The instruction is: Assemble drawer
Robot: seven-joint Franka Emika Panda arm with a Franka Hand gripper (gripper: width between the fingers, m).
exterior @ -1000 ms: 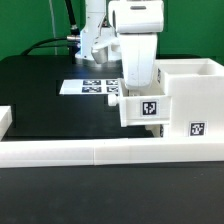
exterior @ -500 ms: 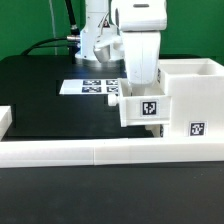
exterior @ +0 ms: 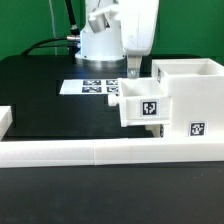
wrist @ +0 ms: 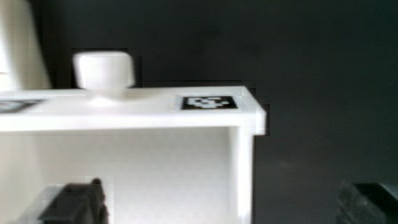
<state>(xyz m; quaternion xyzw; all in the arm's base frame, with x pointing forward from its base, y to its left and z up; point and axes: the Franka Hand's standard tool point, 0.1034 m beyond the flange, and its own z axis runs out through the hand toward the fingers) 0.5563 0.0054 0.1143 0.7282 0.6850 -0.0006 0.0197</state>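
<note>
A small white drawer tray (exterior: pixel 143 106) with a tag on its front sits partly inside the large white casing (exterior: pixel 190 88) at the exterior view's right. My gripper (exterior: pixel 133 67) hangs just above the tray's back edge and touches nothing. In the wrist view the tray's white face (wrist: pixel 143 150) shows a tag (wrist: pixel 214 102) and a round white knob (wrist: pixel 103 72). The gripper (wrist: pixel 222 205) is open and empty, with its dark fingertips (wrist: pixel 75 205) far apart on either side of the tray's back edge. A second tray is closed below the open one.
Long low white border bars (exterior: pixel 90 152) run along the front, with a raised end at the exterior view's left (exterior: pixel 4 118). The marker board (exterior: pixel 92 87) lies flat on the black table behind the tray. The arm's base (exterior: pixel 98 40) and cables stand at the back.
The gripper has let go of the tray and risen straight up from it. The tray and casing stay where they were.
</note>
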